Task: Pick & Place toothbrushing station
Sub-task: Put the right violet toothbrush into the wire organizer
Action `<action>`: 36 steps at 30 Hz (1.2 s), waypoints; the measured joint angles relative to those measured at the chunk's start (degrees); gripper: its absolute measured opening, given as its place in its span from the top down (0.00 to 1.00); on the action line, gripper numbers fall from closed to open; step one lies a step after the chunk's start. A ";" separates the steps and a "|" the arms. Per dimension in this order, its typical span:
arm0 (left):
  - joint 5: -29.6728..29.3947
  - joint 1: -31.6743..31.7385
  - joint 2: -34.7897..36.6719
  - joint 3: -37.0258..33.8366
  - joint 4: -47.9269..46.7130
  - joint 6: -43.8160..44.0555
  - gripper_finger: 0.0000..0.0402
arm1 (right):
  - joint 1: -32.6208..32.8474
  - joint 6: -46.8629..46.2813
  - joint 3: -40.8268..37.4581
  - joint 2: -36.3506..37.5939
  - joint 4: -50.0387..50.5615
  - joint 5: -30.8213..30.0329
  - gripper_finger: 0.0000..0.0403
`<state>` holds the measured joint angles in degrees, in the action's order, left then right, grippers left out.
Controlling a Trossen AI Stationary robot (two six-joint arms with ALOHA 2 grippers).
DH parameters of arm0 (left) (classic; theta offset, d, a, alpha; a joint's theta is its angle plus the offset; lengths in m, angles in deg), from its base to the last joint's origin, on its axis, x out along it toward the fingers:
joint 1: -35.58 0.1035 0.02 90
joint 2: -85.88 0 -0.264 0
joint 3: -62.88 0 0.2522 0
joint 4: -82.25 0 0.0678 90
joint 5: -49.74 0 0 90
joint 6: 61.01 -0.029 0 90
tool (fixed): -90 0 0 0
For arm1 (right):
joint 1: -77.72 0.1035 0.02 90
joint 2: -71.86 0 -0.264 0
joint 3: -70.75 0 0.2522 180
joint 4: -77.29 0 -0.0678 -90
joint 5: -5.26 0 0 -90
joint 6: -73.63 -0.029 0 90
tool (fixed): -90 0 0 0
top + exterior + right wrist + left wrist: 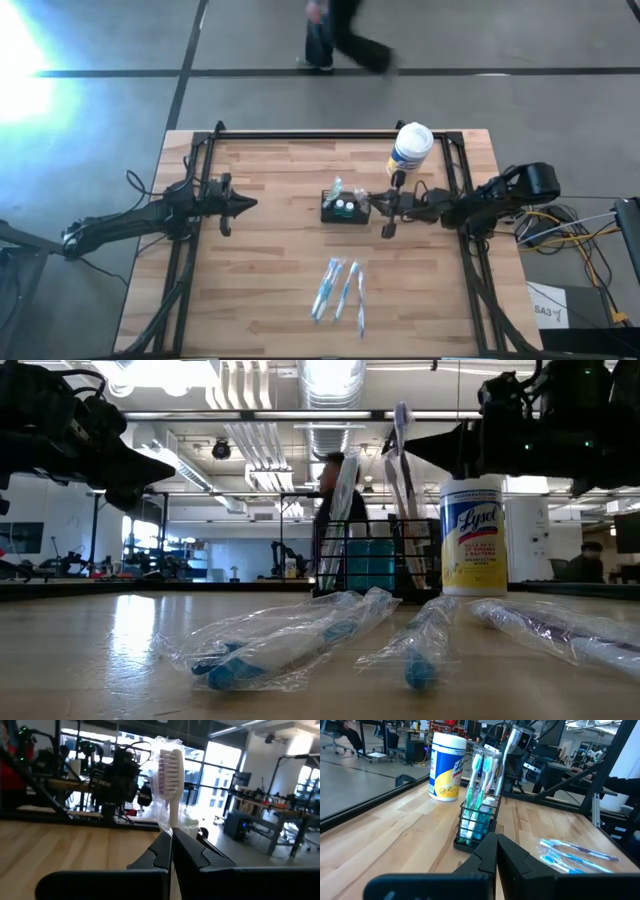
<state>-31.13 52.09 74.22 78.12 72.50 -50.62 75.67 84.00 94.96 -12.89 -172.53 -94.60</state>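
On the wooden table [260,290] the caddy [344,209] holds some brushes, four wrapped toothbrushes [338,290] remain — the right gripper [374,205] is apparently clamped on another, the left gripper [250,204] closed, empty.

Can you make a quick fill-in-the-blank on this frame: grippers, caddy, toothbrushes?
1. The right gripper, beside the black wire-mesh caddy, is shut on a wrapped ____.
2. The white canister carries a ____ label.
3. The left gripper is shut and holds ____.
4. More wrapped toothbrushes lie flat on the ____.

Missing words: toothbrush; yellow; nothing; table
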 joint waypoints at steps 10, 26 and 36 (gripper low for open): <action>0.00 0.00 0.02 -0.83 1.97 -0.09 0.98 | 2.59 -2.69 0.94 -11.39 -3.90 -4.78 0.98; -0.02 0.02 0.00 -0.85 1.94 -0.36 0.98 | 2.95 -5.79 0.63 -16.53 -6.21 -8.30 0.98; -0.02 0.02 0.00 -0.85 1.92 -0.76 0.98 | 3.06 -9.52 0.72 -9.56 1.30 -6.70 0.92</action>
<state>-31.15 52.11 74.22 77.27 74.42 -51.38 78.73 74.48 95.69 -22.46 -171.22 -101.30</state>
